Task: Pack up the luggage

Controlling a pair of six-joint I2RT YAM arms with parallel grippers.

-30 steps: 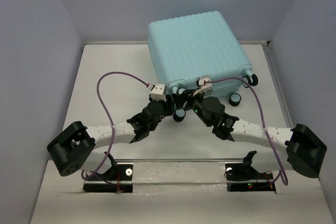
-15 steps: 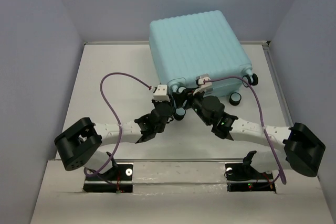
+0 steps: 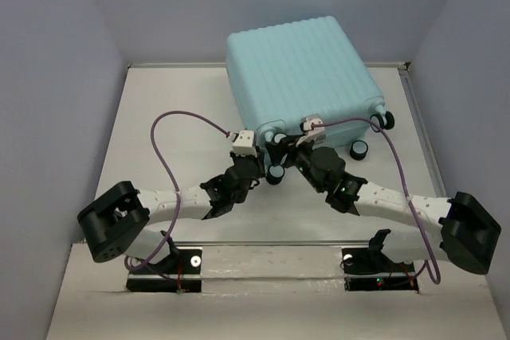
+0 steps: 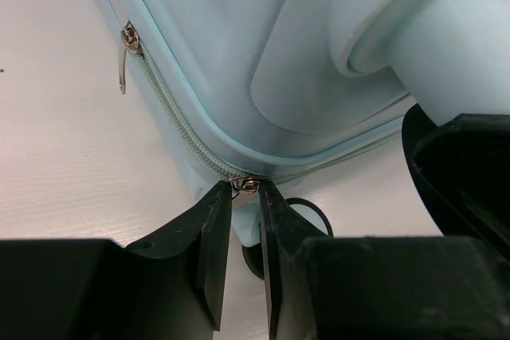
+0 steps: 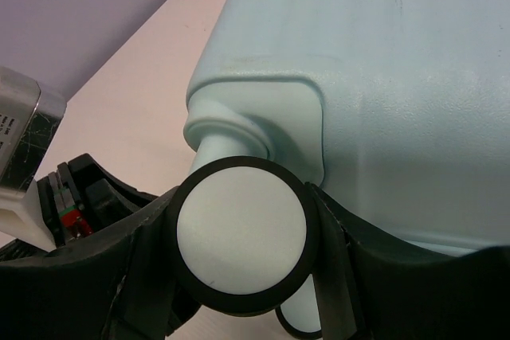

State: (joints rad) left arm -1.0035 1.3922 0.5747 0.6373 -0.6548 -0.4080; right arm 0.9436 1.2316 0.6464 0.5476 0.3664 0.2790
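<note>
a: where's the luggage [image 3: 299,77]?
b: it lies closed at the far middle of the bench [image 3: 147,101], ribbed shell up and set a little askew. its far end is near the back wall and its wheeled end faces the arms.
a: and the left claw [image 4: 245,197]?
b: it's low at the near corner of the case, right at the seam. its two fingers [image 4: 211,252] are almost together with only a thin slit between them. the small metal zip slider [image 4: 245,185] sits pinched at their tips.
a: anything else on that zip?
b: a second pull tab [image 4: 124,57] hangs off the track farther along the side, well apart from the claw, with nothing touching it.
a: right claw [image 5: 243,212]?
b: it's around a caster wheel [image 5: 241,236] at that same end, black rim, white face. one finger presses on each side, so the claw is open only as far as the wheel lets it, and it has hold of the wheel.
a: how do the two claws sit?
b: seen from above, they're just beside each other at the near edge of the case. both arms reach in low over the bench.
</note>
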